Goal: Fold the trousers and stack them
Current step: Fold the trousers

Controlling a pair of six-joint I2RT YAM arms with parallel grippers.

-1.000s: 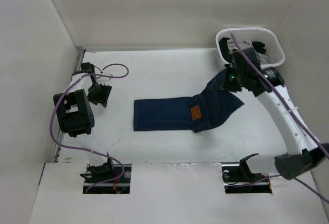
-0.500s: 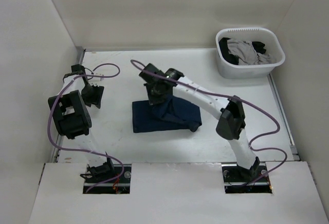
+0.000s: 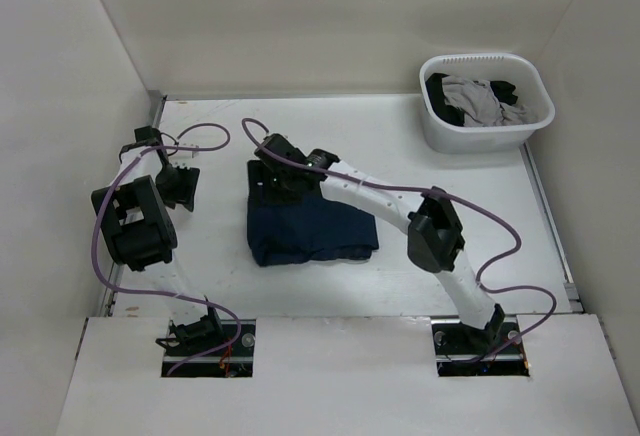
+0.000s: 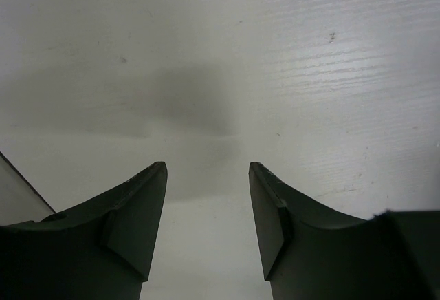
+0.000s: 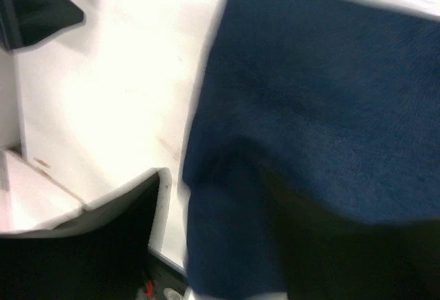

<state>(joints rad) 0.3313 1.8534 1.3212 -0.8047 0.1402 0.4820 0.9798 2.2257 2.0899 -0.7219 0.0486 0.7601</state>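
Note:
The trousers (image 3: 312, 233), dark navy denim, lie folded into a short block in the middle of the white table. My right gripper (image 3: 272, 170) hovers over their far left corner. In the right wrist view the blue fabric of the trousers (image 5: 330, 73) fills most of the picture and runs between the spread fingers; the right gripper (image 5: 216, 176) is open, with blurred cloth lying loose in the gap. My left gripper (image 3: 183, 188) is off to the left of the trousers, apart from them. Its jaws, seen as the left gripper (image 4: 207, 169), stand open over bare table.
A white basket (image 3: 432, 116) at the far right corner holds a light grey garment (image 3: 482, 94) and a black one (image 3: 440, 91). Purple cables loop off both arms. White walls close in the table on the left, back and right.
My right arm swept from beside the basket to the left, carrying the waist end over the legs. The trousers are now a shorter folded block, and the right jaws have opened. The left arm barely moved.

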